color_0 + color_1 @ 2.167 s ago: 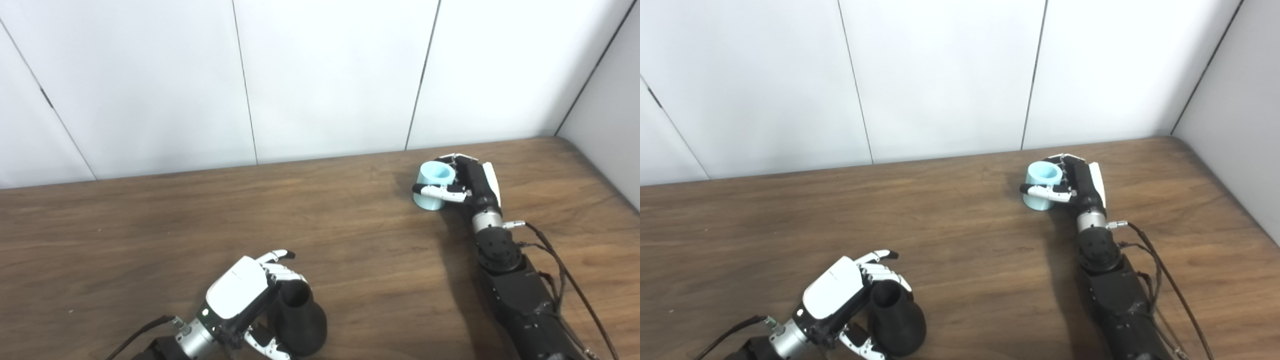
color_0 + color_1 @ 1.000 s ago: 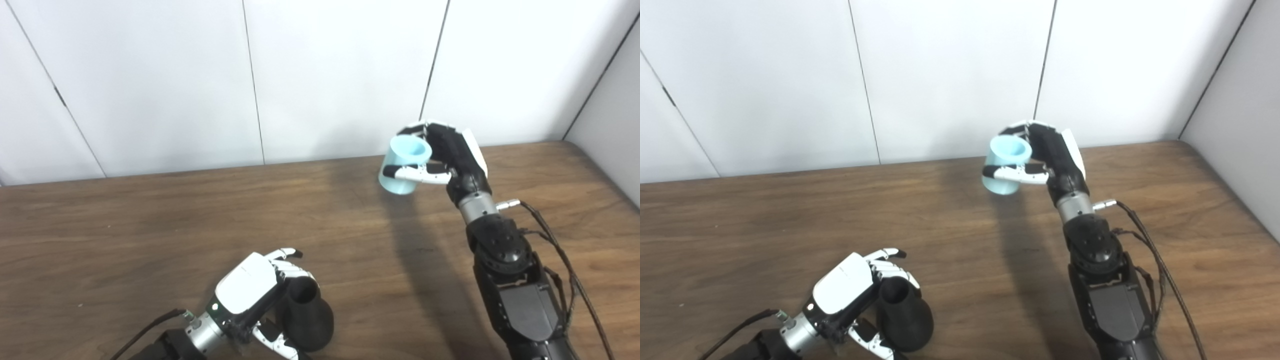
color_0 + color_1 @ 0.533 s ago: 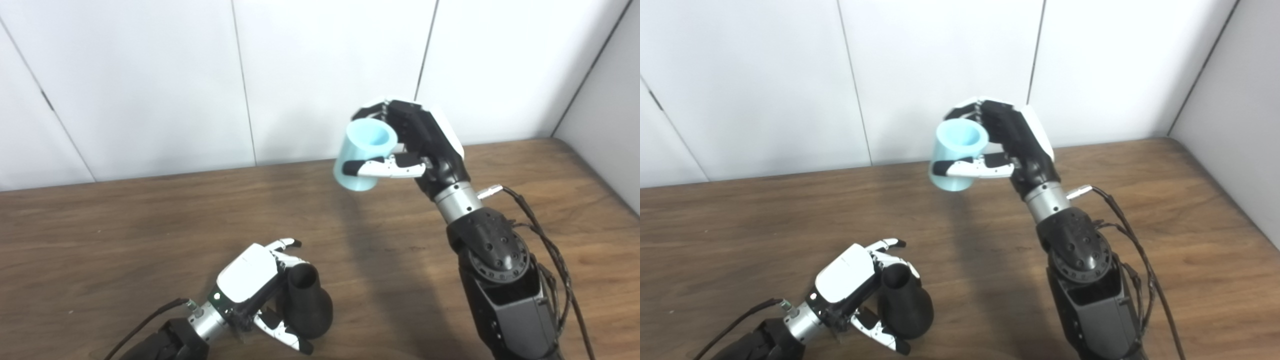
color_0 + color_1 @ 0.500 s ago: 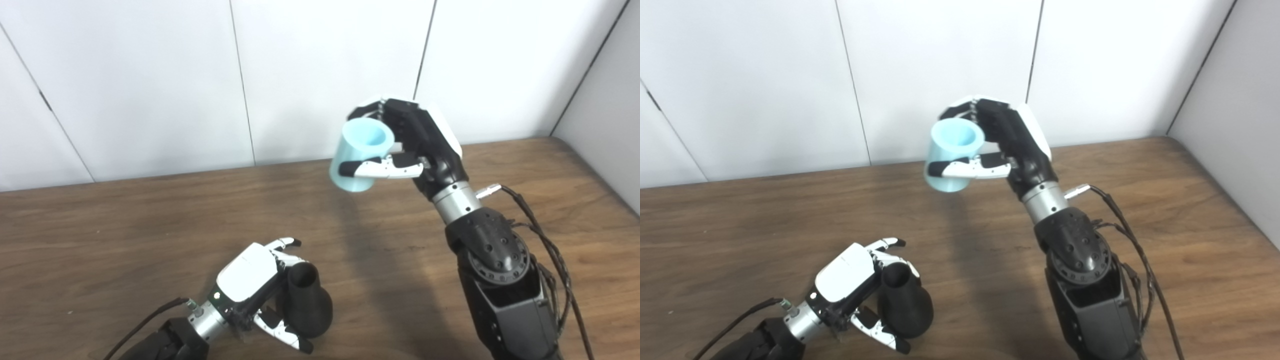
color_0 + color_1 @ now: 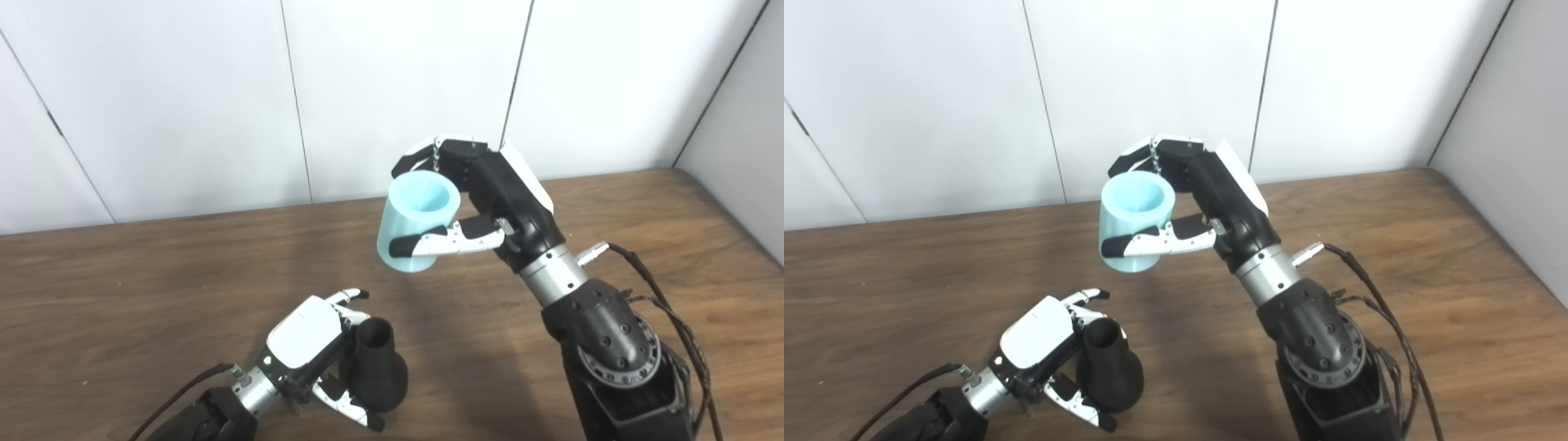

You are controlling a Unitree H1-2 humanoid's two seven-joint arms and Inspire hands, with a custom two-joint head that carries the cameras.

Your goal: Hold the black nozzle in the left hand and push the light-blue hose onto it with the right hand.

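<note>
The black nozzle [image 5: 375,366] stands on the wooden table [image 5: 122,294] near the front edge, narrow mouth up. My left hand [image 5: 304,351] wraps its left side, fingers behind and thumb in front. The light-blue hose [image 5: 416,219], a short wide tube with its open end up, hangs in the air above and a little right of the nozzle. My right hand [image 5: 484,196] is shut on it, thumb across the front and fingers round the back. A gap of air separates hose and nozzle.
White wall panels [image 5: 398,92] stand behind the table, and a side wall [image 5: 747,135] closes it on the right. Cables [image 5: 667,306] trail from my right forearm over the table's right part.
My right hand has carried the hose from the far right of the table up and then leftward and down, nearer the nozzle. The left hand and the nozzle have shifted a little back and to the right.
</note>
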